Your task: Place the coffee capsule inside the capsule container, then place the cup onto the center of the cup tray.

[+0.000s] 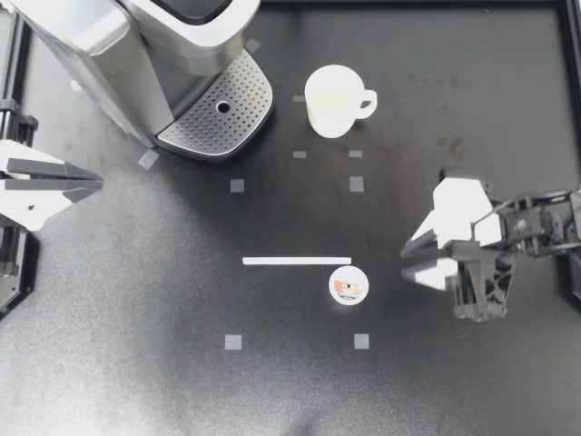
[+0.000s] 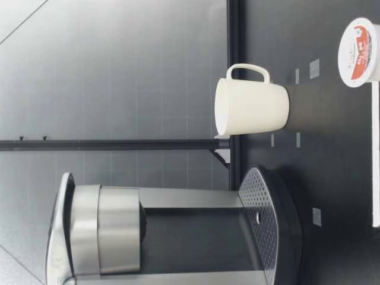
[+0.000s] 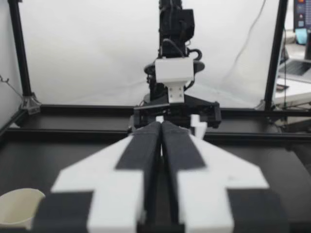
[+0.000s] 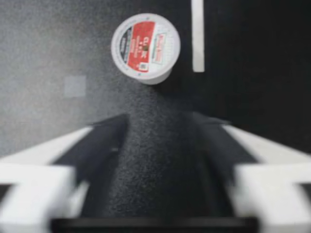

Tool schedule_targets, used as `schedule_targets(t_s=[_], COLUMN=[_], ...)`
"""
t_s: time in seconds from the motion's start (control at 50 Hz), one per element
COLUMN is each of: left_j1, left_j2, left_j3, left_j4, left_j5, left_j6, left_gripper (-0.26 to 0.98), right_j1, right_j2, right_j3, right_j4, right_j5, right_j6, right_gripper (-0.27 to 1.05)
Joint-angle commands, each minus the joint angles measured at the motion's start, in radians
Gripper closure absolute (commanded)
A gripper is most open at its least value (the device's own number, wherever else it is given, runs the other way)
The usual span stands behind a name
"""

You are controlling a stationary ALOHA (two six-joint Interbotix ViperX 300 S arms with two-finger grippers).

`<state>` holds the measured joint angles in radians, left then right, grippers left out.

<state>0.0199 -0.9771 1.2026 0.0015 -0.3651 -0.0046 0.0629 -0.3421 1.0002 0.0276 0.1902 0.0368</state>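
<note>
The coffee capsule, white with a red-printed lid, stands on the black table near the middle. My right gripper is just to its right, open and holding nothing. In the right wrist view the capsule lies a short way ahead of the spread fingers. A white cup stands upright at the back, right of the coffee machine and its perforated cup tray. At the far left edge my left gripper is shut and holds nothing. The low view shows the cup, the capsule and the tray.
A white strip lies on the table just behind the capsule. Small grey tape squares mark the surface. A black frame rail borders the table. From the left wrist view the cup shows beside the shut gripper.
</note>
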Motion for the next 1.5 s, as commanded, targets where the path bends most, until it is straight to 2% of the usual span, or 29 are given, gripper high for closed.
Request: schedule_targets(t_s=[0.0, 0.06, 0.12, 0.42, 0.74, 1.48], left_j1=[0.003, 0.003, 0.003, 0.003, 0.003, 0.003], left_j2=[0.005, 0.005, 0.005, 0.005, 0.005, 0.005], left_j3=[-0.012, -0.012, -0.012, -0.009, -0.008, -0.008], left_j4=[0.000, 0.002, 0.000, 0.002, 0.002, 0.002], left_j5=[-0.009, -0.009, -0.011, -0.009, -0.011, -0.009], left_j6=[0.000, 0.000, 0.000, 0.002, 0.000, 0.000], left_gripper=[0.61, 0.61, 0.61, 0.61, 0.61, 0.61], right_j1=[0.018, 0.018, 0.018, 0.018, 0.018, 0.038], right_j2=[-0.005, 0.005, 0.014, 0.135, 0.256, 0.362], right_j3=[-0.014, -0.008, -0.005, -0.014, -0.071, -0.152], right_j4=[0.002, 0.002, 0.002, 0.000, -0.008, -0.017], right_j5=[-0.011, -0.023, -0.032, -0.147, -0.219, -0.225], right_j6=[0.003, 0.005, 0.005, -0.003, -0.014, -0.018], right_gripper=[-0.02, -0.13, -0.17, -0.17, -0.17, -0.17])
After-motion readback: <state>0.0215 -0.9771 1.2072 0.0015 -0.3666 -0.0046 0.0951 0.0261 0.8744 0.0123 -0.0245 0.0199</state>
